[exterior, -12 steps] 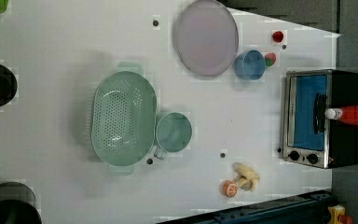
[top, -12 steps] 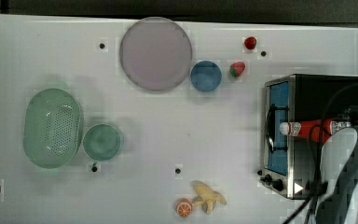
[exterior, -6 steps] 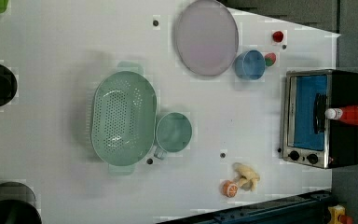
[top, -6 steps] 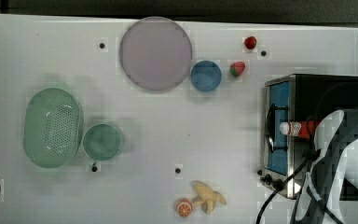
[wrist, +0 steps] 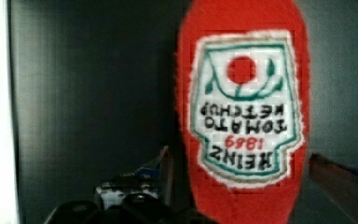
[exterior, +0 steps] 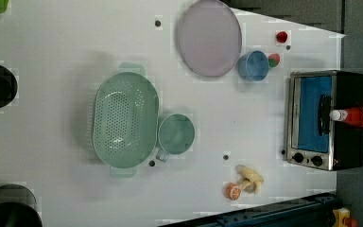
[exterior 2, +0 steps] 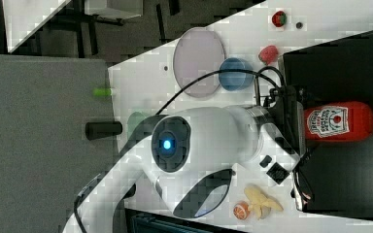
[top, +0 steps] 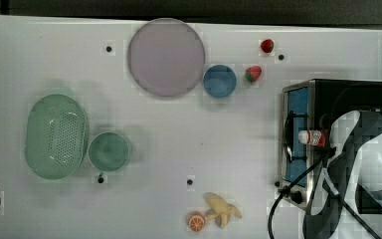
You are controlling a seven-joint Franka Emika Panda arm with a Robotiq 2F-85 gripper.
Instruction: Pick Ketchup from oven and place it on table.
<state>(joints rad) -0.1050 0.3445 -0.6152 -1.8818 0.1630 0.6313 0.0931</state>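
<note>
The Ketchup (exterior: 359,116) lies on its side on the flat black top of the oven (exterior: 328,120), white cap toward the oven's glass-door front, which faces the left view's left. The oven stands at the right end of the table (top: 179,149) in the top view. In the wrist view the gripper (wrist: 242,170) is spread wide, one finger (wrist: 167,163) on each side of the bottle's labelled body, neither seen pressing it. In the right view the white arm (exterior 2: 204,138) reaches over the oven top beside the bottle. A banana (top: 222,210) and an orange slice (top: 196,221) lie on the table near the oven's knob end
</note>
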